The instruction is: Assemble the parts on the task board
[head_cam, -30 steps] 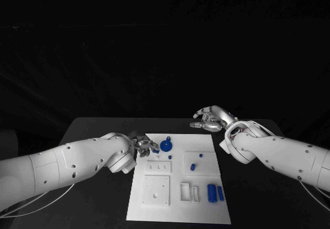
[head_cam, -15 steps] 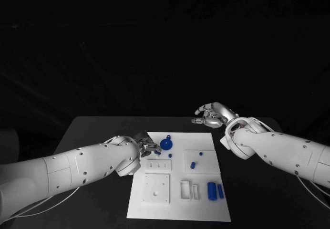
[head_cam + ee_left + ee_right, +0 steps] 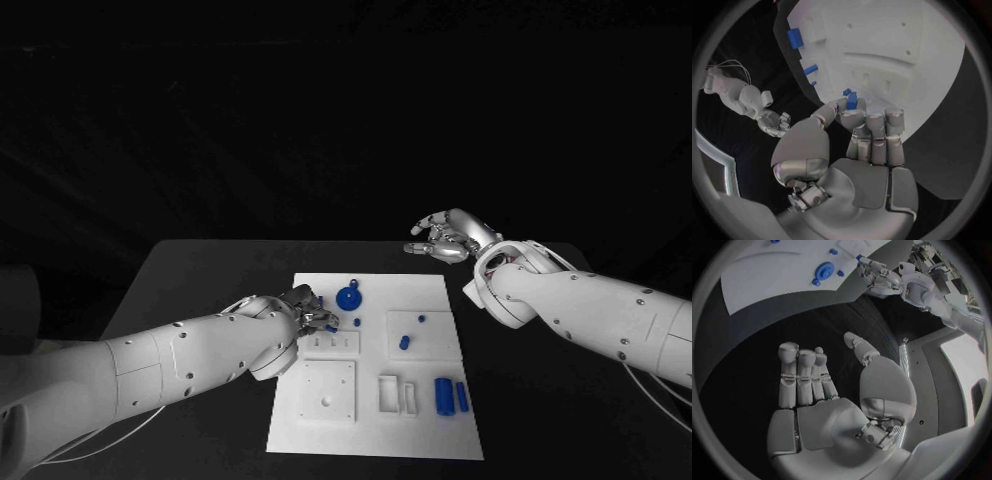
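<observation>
Left hand (image 3: pixel 861 145) pinches a blue part (image 3: pixel 851 101) just above the board (image 3: pixel 433 300); right hand (image 3: pixel 450 236), empty and loosely spread, hangs well off.

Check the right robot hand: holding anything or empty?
Empty. In the right wrist view the right robot hand has fingers spread against the black backdrop, away from the task board.

The room is dim and black beyond the table (image 3: pixel 202 270), whose far edge fades into darkness. Light from above falls brightest on the white task board (image 3: pixel 378 440), where detail washes out. Both wrist views bend straight edges, dark at the circles' rims.
</observation>
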Controlling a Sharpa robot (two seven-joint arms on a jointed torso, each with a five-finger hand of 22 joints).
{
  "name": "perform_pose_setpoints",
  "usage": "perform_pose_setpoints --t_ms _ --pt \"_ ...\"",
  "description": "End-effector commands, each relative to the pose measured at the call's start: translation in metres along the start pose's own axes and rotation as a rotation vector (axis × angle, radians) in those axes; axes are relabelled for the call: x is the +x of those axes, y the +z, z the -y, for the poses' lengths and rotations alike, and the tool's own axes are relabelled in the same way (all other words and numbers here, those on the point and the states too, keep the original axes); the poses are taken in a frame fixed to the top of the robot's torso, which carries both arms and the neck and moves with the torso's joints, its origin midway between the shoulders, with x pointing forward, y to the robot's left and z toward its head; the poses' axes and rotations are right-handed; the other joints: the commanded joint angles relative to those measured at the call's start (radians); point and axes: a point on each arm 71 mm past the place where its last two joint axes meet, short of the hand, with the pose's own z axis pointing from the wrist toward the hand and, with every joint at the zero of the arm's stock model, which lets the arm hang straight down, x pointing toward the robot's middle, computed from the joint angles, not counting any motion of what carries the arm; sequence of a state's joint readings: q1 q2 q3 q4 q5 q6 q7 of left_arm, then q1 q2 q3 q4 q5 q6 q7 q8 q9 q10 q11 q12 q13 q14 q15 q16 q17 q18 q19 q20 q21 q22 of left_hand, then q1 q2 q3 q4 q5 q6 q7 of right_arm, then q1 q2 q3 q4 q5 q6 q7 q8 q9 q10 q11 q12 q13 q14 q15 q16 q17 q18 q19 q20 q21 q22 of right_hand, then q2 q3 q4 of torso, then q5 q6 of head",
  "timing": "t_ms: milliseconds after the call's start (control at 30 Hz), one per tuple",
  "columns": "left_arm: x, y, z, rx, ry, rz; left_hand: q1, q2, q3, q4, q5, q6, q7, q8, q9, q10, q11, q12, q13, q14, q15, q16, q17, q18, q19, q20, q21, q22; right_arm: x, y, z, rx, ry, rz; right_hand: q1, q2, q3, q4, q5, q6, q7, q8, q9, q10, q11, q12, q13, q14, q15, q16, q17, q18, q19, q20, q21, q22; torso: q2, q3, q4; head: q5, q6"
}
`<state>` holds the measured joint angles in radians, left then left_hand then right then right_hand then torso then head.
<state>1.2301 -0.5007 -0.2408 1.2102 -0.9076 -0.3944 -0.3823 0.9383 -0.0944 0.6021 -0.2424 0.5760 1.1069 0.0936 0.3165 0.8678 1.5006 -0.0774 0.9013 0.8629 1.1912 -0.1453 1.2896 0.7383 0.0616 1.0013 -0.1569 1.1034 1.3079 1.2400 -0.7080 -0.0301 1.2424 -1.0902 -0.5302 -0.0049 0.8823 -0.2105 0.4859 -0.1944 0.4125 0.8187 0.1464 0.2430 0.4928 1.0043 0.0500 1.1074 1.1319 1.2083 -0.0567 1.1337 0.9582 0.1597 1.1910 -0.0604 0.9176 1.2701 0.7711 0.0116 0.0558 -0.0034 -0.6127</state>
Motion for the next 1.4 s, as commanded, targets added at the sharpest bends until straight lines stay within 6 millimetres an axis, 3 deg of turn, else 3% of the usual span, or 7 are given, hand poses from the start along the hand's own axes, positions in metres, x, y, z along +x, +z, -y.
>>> perform_pose_setpoints --t_ms 33,1200,1400 --pt "0.004 0.000 0.001 0.009 0.012 0.011 0.003 0.006 0.024 -0.019 0.003 0.111 -0.107 -0.001 0.001 -0.051 -0.047 0.002 0.000 0.065 -0.078 0.005 0.002 0.006 0.008 -0.121 0.006 0.022 0.001 0.000 -0.001 -0.009 0.001 -0.010 0.001 0.013 -0.005 -0.001 0.004 -0.005 0.015 0.002 -0.002 -0.008 -0.002 0.007 -0.002 0.004 -0.006 -0.007 -0.001 0.102 0.000 0.004 -0.007 0.002 0.001 -0.0011 0.0002 -0.003 -0.003" --pt "0.026 0.004 -0.012 0.000 0.052 -0.027 -0.002 0.003 0.024 -0.013 -0.022 0.128 -0.111 0.003 0.004 -0.057 -0.052 0.026 -0.009 0.063 -0.082 0.021 -0.002 0.012 0.005 -0.120 0.020 0.020 0.001 0.000 -0.002 -0.009 0.002 -0.017 -0.001 0.018 -0.007 0.004 0.022 -0.003 0.015 0.002 -0.003 -0.010 -0.002 0.012 -0.009 0.004 -0.005 -0.007 -0.001 0.102 0.002 0.005 -0.009 0.004 0.000 -0.0009 0.0004 -0.003 -0.021" --pt "0.027 0.004 -0.012 -0.002 0.054 -0.030 -0.002 0.001 0.023 -0.007 -0.055 0.134 -0.112 0.003 0.004 -0.061 -0.052 0.035 -0.016 0.060 -0.082 0.025 -0.006 0.014 0.001 -0.119 0.024 0.019 0.002 0.000 -0.002 -0.010 0.002 -0.018 0.001 0.018 -0.007 0.003 0.023 -0.003 0.015 0.003 -0.004 -0.011 -0.002 0.012 -0.010 0.004 -0.006 -0.007 -0.001 0.102 0.002 0.005 -0.009 0.004 0.000 -0.0010 0.0003 -0.007 -0.021"
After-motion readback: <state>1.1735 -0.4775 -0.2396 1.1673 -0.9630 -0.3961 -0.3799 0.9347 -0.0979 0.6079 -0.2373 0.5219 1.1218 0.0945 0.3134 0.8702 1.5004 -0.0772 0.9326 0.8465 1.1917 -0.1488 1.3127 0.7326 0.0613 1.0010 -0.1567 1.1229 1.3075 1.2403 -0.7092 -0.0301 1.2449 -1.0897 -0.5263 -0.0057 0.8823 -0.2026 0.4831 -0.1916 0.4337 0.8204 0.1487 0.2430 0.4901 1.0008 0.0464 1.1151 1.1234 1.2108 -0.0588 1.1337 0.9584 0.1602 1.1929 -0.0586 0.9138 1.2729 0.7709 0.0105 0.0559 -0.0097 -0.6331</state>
